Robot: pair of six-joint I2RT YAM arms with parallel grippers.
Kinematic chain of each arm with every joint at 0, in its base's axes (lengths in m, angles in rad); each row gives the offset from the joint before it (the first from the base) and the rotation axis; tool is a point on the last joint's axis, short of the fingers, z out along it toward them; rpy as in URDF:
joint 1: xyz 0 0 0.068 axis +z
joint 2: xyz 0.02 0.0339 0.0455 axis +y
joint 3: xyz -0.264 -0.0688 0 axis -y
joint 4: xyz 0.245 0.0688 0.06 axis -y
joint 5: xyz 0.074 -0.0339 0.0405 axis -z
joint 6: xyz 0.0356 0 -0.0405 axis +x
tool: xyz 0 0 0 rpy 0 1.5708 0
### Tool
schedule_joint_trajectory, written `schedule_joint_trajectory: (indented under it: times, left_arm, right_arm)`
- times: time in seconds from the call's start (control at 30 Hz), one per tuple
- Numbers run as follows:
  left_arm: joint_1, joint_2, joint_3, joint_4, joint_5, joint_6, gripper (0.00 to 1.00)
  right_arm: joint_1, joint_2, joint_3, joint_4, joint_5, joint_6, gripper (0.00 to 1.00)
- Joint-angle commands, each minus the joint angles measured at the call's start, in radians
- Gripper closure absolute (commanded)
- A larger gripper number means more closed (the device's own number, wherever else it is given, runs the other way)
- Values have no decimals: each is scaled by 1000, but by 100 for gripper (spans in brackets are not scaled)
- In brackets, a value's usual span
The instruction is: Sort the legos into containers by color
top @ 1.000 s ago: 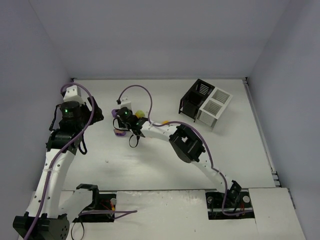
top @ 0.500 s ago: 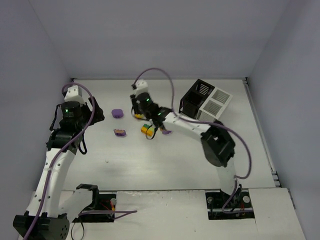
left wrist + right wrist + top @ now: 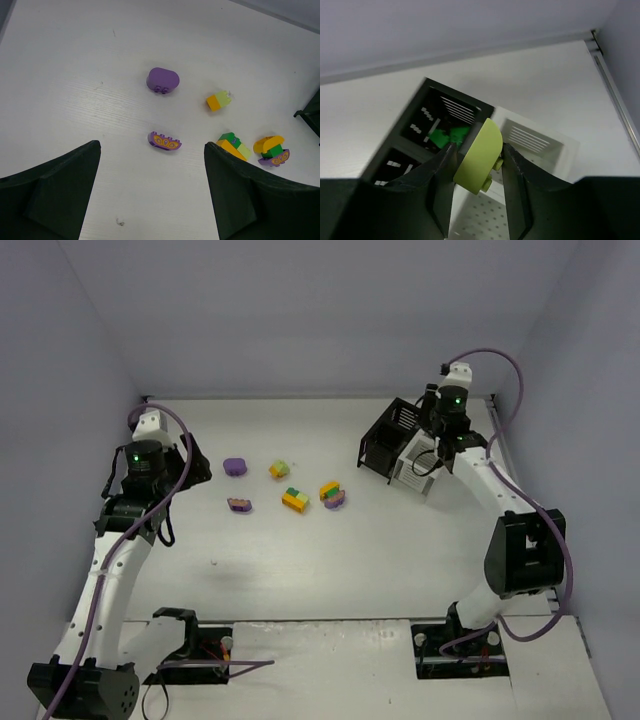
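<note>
R wrist view: black-and-white slatted plastic bins blurred, lower part behind right hand; dark green bricks partly behind lime green rounded plastic brick. L wrist view: bins cut off, right edge.

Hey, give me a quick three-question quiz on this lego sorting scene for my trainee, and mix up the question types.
1. True or false: the right gripper is shut on a lime green brick.
2. What colour are the bricks already in the black bin? A purple, B green, C orange.
3. Fill in: the left gripper hangs over the table with its jaws ___.
Key: 1 true; 2 B; 3 open.
</note>
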Motion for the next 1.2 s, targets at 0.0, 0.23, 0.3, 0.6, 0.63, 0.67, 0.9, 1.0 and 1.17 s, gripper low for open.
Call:
schedule_joint_trajectory:
  times: [0.0, 0.23, 0.3, 0.6, 0.63, 0.67, 0.9, 1.0, 1.17]
  left_arm:
    - [6, 8, 16, 65, 14, -10, 22]
    - [6, 11, 16, 65, 14, -10, 22]
    - [6, 14, 16, 65, 14, -10, 22]
    - [6, 17, 17, 63, 14, -10, 22]
    - [6, 17, 16, 65, 14, -10, 22]
    - [6, 16, 16, 65, 14, -9, 22]
    - [6, 14, 17, 63, 14, -9, 22]
    - [6, 16, 17, 63, 14, -9, 22]
    - [7, 11, 17, 63, 14, -9, 22]
  right_arm:
    - [-56, -15, -3, 25, -85, 5, 96]
    - [-159, 55, 5, 22, -151, 23, 94]
    - [-185, 78, 9, 15, -156, 23, 91]
    - [-193, 116, -8, 8, -151, 42, 64]
    - [-191, 111, -4, 8, -159, 37, 56]
    - [-191, 107, -4, 8, -162, 32, 51]
    - [-152, 15, 17, -21, -217, 5, 37]
    - [-74, -40, 17, -32, -263, -18, 39]
    - [140, -100, 3, -34, -389, -115, 39]
